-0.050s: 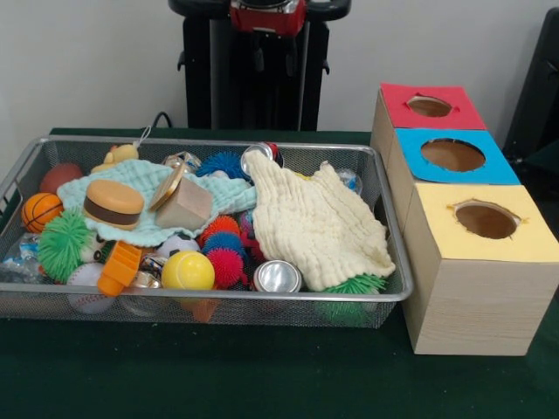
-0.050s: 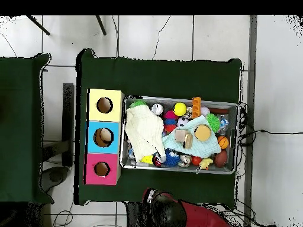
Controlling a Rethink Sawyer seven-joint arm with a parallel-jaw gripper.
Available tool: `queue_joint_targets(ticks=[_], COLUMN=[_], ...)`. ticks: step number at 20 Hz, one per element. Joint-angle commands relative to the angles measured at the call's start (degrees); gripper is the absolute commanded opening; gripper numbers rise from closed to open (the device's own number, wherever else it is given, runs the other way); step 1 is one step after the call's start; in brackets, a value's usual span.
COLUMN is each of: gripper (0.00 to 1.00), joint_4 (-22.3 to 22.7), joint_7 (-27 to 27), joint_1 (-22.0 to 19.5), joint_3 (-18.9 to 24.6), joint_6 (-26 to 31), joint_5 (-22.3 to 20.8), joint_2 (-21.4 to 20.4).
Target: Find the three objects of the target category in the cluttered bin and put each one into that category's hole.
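Searching is being obstructed by the cream cloth (image 1: pixel 319 223) covering the bin (image 1: pixel 218 295); gripper jaws cannot be seen, their state untold.

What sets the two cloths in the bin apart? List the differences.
The cream cloth is thick and nubbly; the mint cloth looks thinner and flatter. The cream cloth lies toward the bin's end nearest the boxes, bare on top; the mint cloth lies toward the middle with a toy burger and a wooden block resting on it. Both are draped loosely over toys in the wire bin.
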Motion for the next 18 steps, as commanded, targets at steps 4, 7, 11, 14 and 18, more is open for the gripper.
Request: queue_joint_targets(ticks=[4, 7, 11, 14, 18], gripper=[1.0, 1.0, 1.0, 1.0, 1.0], joint_4=[-14.72, -16.12, -16.63, -16.88, -17.37], joint_7=[-2.61, -2.69, -2.58, -2.79, -2.85], joint_1=[-0.28, -0.11, -0.23, -0.35, -0.34], joint_3=[5.06, 4.92, 5.34, 5.78, 6.03], joint_6=[6.13, 6.39, 6.74, 8.25, 9.91], joint_5=[-2.95, -3.33, -3.23, -2.9, -2.64], joint_2=[5.13, 5.98, 6.13, 5.36, 4.5])
